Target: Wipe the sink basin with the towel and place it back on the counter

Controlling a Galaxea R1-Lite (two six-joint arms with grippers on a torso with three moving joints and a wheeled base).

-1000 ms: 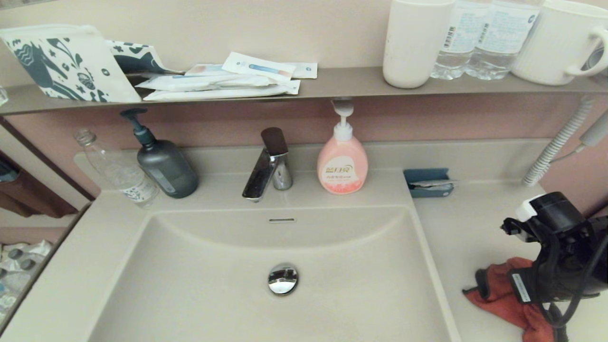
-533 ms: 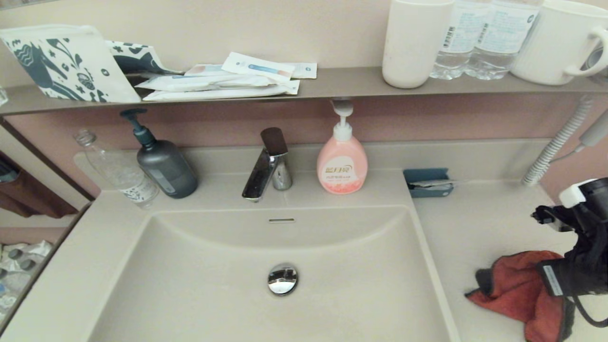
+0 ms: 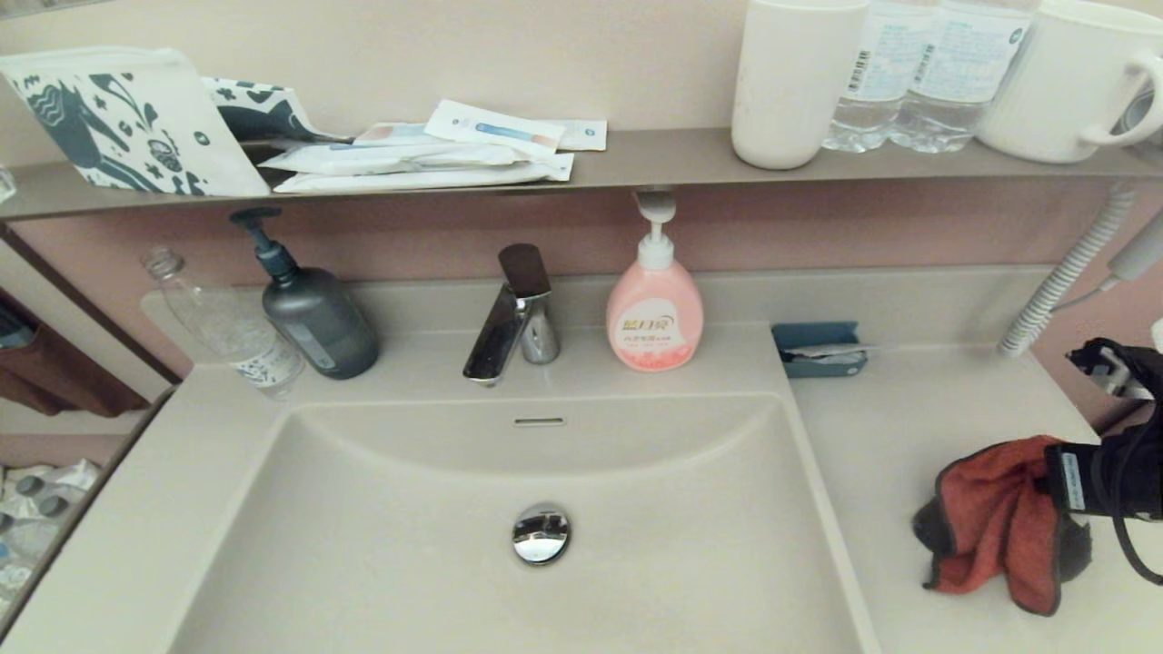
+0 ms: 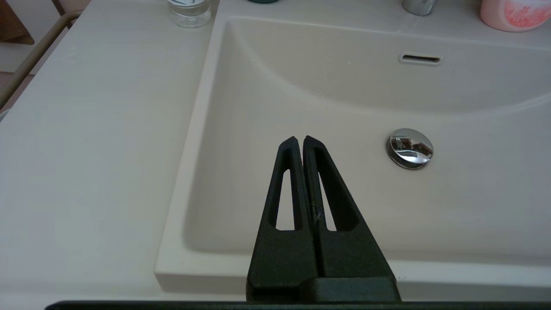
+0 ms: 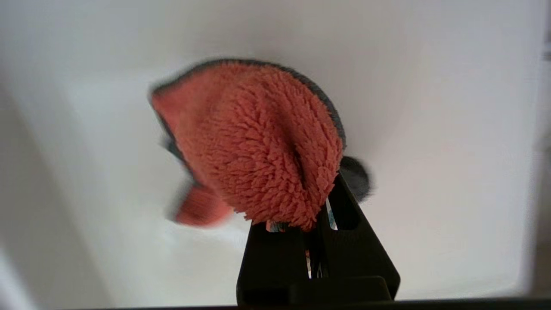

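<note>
The red-orange towel (image 3: 995,518) with its dark grey reverse hangs bunched above the beige counter (image 3: 909,418), right of the sink basin (image 3: 654,481). My right gripper (image 3: 1056,480) at the right edge of the head view is shut on the towel's upper right part. In the right wrist view the towel (image 5: 258,142) covers the tips of the right gripper (image 5: 316,202). The basin holds a chrome drain plug (image 3: 541,533) and an overflow slot (image 3: 539,421). My left gripper (image 4: 299,140) is shut and empty above the basin's (image 4: 344,107) front left part, near the drain plug (image 4: 410,147).
Along the counter's back stand a clear bottle (image 3: 227,327), a dark pump bottle (image 3: 313,313), the faucet (image 3: 509,318), a pink soap bottle (image 3: 654,313) and a small blue tray (image 3: 820,350). A ribbed hose (image 3: 1063,272) hangs at right. The shelf (image 3: 636,159) above carries cups, bottles and packets.
My right gripper has moved right and toward the wall with the towel. The towel has come up off the counter and now hangs bunched from the gripper. The left arm is still.
</note>
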